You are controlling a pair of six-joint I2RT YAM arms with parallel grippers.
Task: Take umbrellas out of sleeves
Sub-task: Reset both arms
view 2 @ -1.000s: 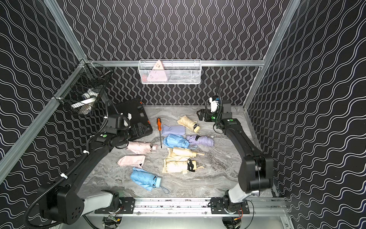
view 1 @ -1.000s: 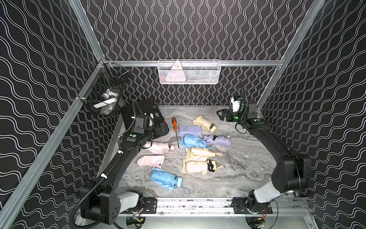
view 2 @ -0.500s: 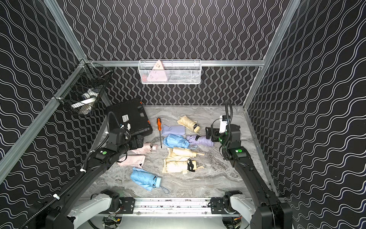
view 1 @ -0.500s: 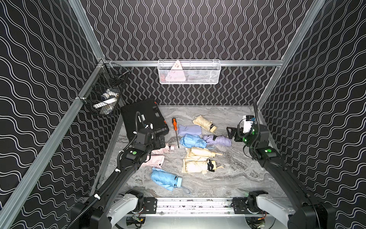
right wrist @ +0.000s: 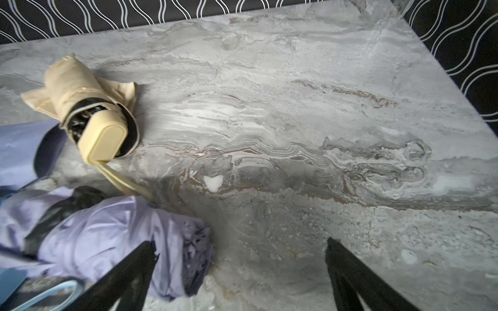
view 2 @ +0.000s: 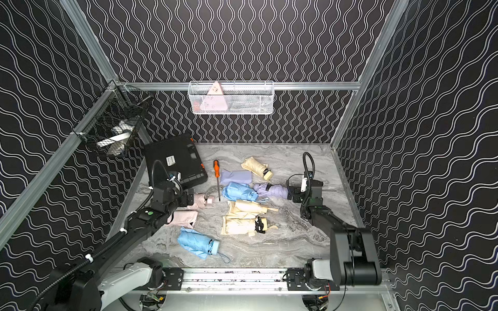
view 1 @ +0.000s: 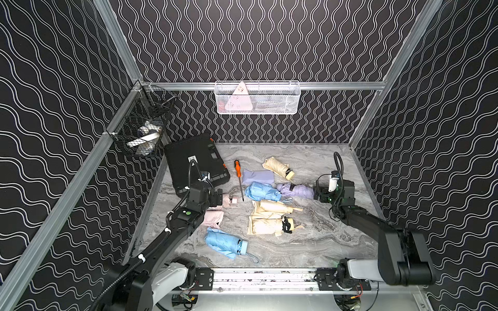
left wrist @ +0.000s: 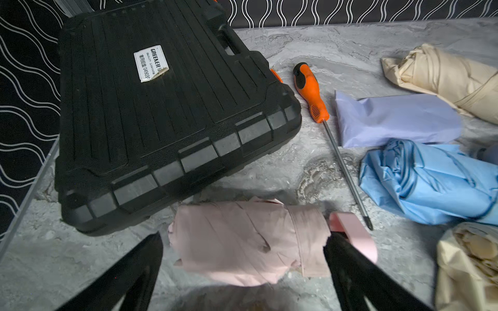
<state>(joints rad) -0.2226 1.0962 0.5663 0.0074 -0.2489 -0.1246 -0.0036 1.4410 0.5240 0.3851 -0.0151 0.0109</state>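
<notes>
My left gripper (left wrist: 244, 249) is open and still well above the table, its jaws not yet around the pink umbrella (left wrist: 248, 242). In both top views it (view 1: 220, 198) hides most of that umbrella (view 2: 200, 200); a flat pink sleeve (view 1: 213, 218) lies just in front. My right gripper (right wrist: 239, 251) is open at the tip end of the lilac umbrella (right wrist: 107, 231), with one finger (right wrist: 129, 269) beside the fabric and bare table between the jaws. A lilac sleeve (view 1: 258, 176), blue umbrellas (view 1: 262, 191) and cream umbrellas (view 1: 277, 167) lie mid-table.
A black hard case (view 1: 194, 161) sits at the back left, with an orange-handled screwdriver (view 1: 238, 175) beside it. A white wire basket (view 1: 257, 98) hangs on the back wall and a black wire basket (view 1: 142, 129) on the left wall. A front rail (view 1: 264, 277) borders the table.
Both arms have come down and toward the front. The left gripper moved off the black case toward the pink umbrella. The right gripper dropped from the back right to the lilac umbrella's end.
</notes>
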